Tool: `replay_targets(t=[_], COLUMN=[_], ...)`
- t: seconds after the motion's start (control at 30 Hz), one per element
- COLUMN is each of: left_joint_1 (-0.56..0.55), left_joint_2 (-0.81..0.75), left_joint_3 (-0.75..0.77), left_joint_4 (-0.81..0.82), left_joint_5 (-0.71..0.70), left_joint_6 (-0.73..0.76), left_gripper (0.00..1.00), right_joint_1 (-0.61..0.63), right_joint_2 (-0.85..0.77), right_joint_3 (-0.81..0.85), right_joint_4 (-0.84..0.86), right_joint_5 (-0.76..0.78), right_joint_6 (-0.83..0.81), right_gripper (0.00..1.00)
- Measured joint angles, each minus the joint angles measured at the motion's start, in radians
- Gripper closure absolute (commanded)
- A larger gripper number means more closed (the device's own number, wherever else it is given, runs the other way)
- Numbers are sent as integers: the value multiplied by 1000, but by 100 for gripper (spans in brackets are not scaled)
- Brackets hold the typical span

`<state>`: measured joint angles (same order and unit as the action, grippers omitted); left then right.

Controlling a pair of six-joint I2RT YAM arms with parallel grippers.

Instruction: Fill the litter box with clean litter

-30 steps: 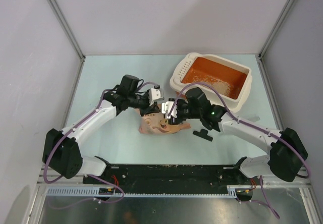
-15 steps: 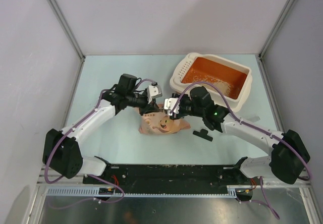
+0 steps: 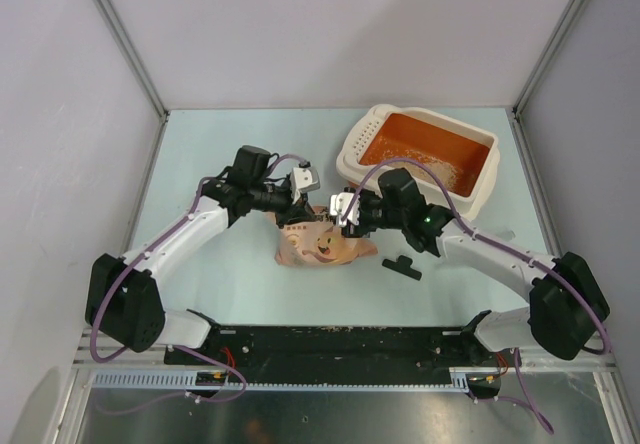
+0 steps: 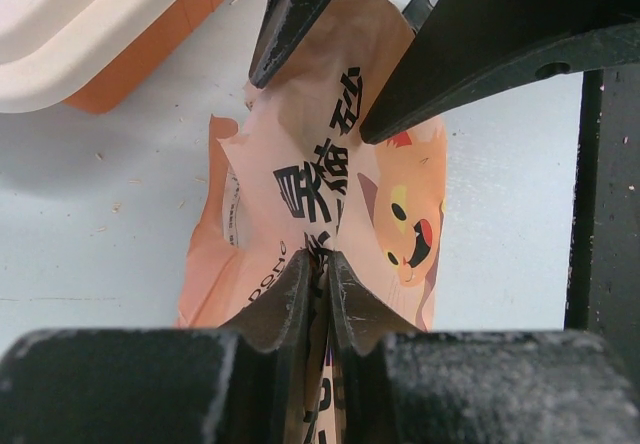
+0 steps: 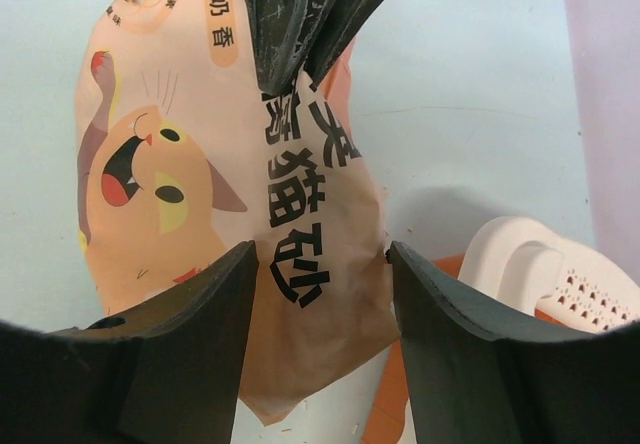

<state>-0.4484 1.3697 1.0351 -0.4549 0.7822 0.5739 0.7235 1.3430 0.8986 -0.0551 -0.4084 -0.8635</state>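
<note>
The litter box [image 3: 484,186], cream outside and orange inside, stands at the back right with a thin patch of pale clean litter [image 3: 447,174] in it. A pink bag with a cartoon cat [image 3: 322,247] lies in front of it. My left gripper [image 3: 303,207] is shut on one end of the bag, seen in the left wrist view [image 4: 322,269]. My right gripper [image 3: 343,211] is open, its jaws straddling the bag's other end [image 5: 322,254] without pinching it. The bag [image 5: 300,194] hangs creased between the two grippers.
A small black object [image 3: 402,266] lies on the table right of the bag. The litter box's corner shows close by in the left wrist view [image 4: 100,34] and the right wrist view [image 5: 540,264]. Walls enclose the table on three sides.
My right gripper has moved slightly right. My left gripper has stayed in place, still holding the bag.
</note>
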Motion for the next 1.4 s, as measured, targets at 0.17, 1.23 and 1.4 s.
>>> replay_targets(t=[0.17, 1.23, 1.4], left_joint_1=[2, 12, 14], left_joint_2=[0, -6, -6], left_joint_3=[-3, -22, -23], left_joint_4=[3, 27, 27], left_joint_5=[5, 18, 17], left_joint_6=[-1, -10, -10], left_gripper=[86, 87, 86], right_joint_1=[-9, -1, -9], right_joint_2=[13, 3, 23], right_joint_3=[0, -3, -3], right_joint_4=[-15, 10, 22], right_joint_5=[-21, -18, -27], right_joint_6=[2, -95, -71], right_gripper=[39, 47, 58])
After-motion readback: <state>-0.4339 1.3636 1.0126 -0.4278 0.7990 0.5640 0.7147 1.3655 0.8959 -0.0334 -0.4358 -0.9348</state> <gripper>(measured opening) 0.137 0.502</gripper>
